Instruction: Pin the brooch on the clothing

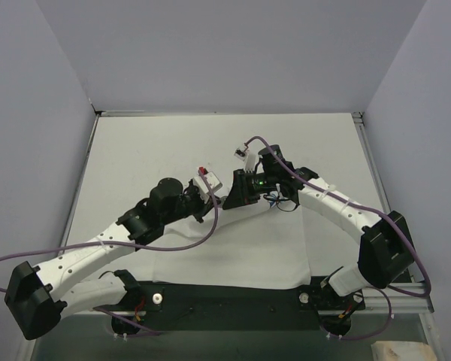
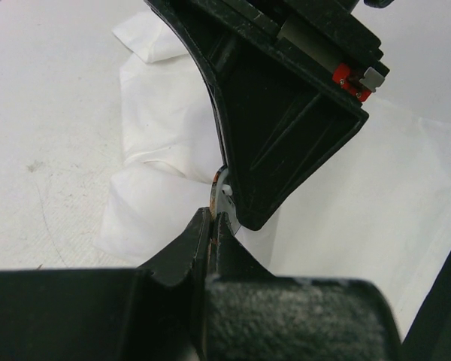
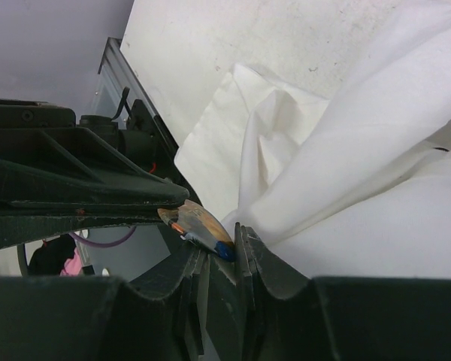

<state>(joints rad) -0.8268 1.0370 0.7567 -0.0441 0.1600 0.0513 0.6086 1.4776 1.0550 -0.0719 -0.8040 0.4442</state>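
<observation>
White table [image 1: 150, 150], rumpled white shirt [image 3: 346, 150], thin disc brooch [image 3: 198, 226]

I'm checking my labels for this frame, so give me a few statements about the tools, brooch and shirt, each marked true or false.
1. The left tool and right tool meet above the shirt. True.
2. The left tool gapes wide. False: it is shut on the brooch.
3. The shirt lies flat. False: it is bunched into folds by the tools.
4. The brooch is at the right tool's tips. True.
</observation>
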